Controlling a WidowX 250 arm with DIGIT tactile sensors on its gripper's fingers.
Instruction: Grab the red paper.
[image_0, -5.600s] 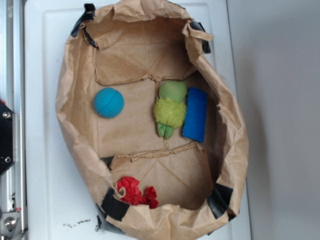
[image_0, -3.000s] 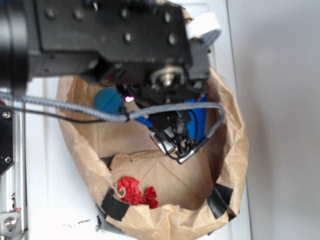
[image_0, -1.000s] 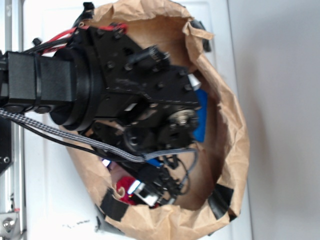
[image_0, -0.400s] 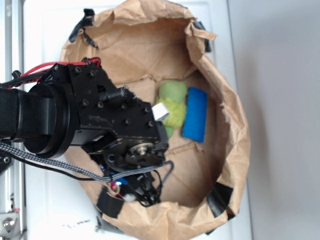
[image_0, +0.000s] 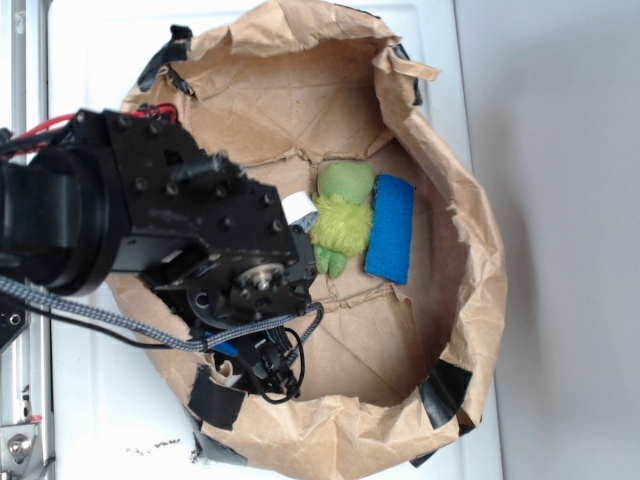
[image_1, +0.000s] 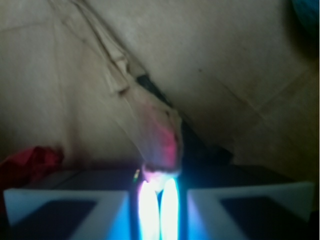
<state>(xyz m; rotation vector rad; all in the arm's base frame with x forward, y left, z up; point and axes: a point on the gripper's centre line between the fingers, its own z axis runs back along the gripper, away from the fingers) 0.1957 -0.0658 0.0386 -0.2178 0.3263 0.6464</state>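
Note:
In the wrist view the red paper shows as a dim crumpled red wad at the left edge, lying left of my gripper and apart from it. The two glowing fingers stand almost together, pinching a tan fold of the brown bag's floor that rises from their tips. In the exterior view my gripper is down in the near-left corner of the brown paper bag, and the black arm hides the red paper.
A green plush toy and a blue sponge lie side by side mid-bag. A blue ball shows at the wrist view's top right corner. Black tape patches mark the bag's corners. White tray lies underneath.
The arm has drawn back to the left and up a little, uncovering the plush toy and sponge. The red wad seen a second ago under the gripper is now covered in the exterior view.

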